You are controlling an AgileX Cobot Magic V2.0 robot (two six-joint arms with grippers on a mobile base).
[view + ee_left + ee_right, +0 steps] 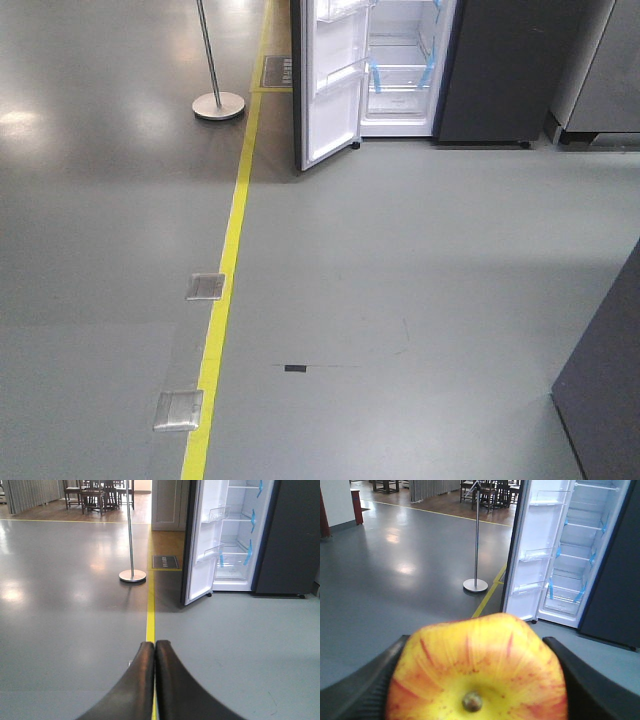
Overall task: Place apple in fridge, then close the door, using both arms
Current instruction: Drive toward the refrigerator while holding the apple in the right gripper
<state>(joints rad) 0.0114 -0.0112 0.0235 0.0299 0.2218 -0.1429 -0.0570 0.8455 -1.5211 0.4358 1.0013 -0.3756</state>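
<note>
**Holding an apple in the right tool, with the fridge open at the far side**

Your right tool (479, 692) is pinching the apple (477, 645) between its two dark fingers (365, 685). One finger sits on the left flank and one on the right, at about the fruit's widest girth. The apple fills the near lower part of the right wrist view. It is yellow with red streaks, and its brown stem faces the camera. Your left tool (154, 652) carries nothing. Its two curved fingers are pressed together along their length, pointing out over the yellow floor line (150, 615).

Expect the apple to be light and firm. Its smooth, waxy skin could slip if the pinch eases, and its flesh would bruise under a hard squeeze or a drop. The present hold across the middle looks like the right place. A grip nearer the top or bottom would likely let the round body squirt out. Being round, it may also roll once set down, so choose a flat, level spot on a shelf.

The fridge (400, 70) stands at the far side of the grey floor (400, 260), well apart from both tools and right of the yellow line. Its door (330, 100) hangs wide open on the left of the white interior. Clear bins (536, 555) line the door's inner face, and blue tape strips (551, 587) mark the shelves (582, 526). A metal pole on a round base (218, 103) stands to the left of the door.
</note>
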